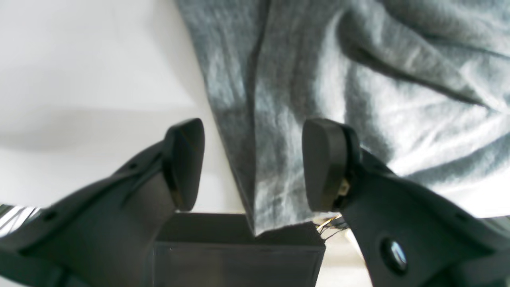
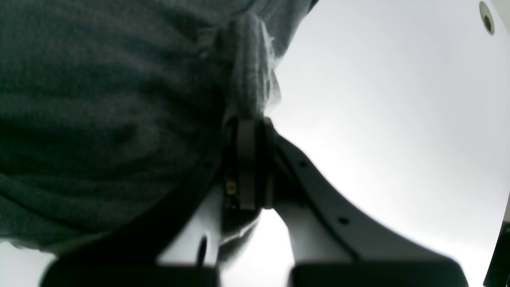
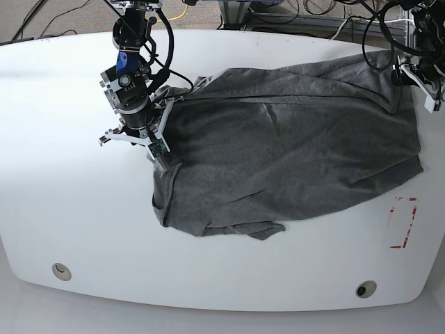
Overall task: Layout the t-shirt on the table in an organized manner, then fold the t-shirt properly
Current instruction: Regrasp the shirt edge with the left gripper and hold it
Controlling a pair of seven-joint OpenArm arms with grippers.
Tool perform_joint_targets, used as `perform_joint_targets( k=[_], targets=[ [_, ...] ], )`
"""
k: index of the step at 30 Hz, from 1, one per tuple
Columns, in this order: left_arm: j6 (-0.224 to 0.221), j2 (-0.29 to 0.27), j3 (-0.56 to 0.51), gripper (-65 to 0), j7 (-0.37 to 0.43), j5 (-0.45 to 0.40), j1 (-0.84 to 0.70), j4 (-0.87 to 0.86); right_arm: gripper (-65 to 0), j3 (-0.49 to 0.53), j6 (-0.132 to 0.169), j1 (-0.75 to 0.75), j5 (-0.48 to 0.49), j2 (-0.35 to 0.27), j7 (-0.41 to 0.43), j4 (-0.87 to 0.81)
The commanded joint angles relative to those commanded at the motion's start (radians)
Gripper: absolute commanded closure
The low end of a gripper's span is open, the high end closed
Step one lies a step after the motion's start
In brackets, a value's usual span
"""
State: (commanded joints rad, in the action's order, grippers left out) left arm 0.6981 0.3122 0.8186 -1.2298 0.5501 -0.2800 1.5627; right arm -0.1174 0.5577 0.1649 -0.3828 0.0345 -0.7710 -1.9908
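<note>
The white surface (image 3: pixel 83 229) carries the t-shirt (image 3: pixel 292 160), spread across its middle and far-right part, wrinkled, with its near edge bunched well short of the red-tape mark (image 3: pixel 402 223). The cloth looks soft, light and limp — it should drag and fold rather than slide stiffly, so hems and corners seem the best holds. The right gripper (image 2: pixel 249 119) has its jaws pinching the shirt's edge; the left gripper (image 1: pixel 253 163) has jaws spread astride a hem — gripping nothing.
</note>
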Motion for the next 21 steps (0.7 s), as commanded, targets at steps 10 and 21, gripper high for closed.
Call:
perform_joint_targets(
  k=[10,21],
  targets=[
    [0.0,-0.005,-0.002,-36.7,0.002,-0.083,-0.002,-0.006,-0.2,0.0,0.0,0.0,0.0,0.0,0.0,0.0],
    [0.0,-0.006,-0.109,-29.3,0.005,-0.092,0.006,-0.08,-0.2,0.0,0.0,0.0,0.0,0.0,0.0,0.0]
  ],
)
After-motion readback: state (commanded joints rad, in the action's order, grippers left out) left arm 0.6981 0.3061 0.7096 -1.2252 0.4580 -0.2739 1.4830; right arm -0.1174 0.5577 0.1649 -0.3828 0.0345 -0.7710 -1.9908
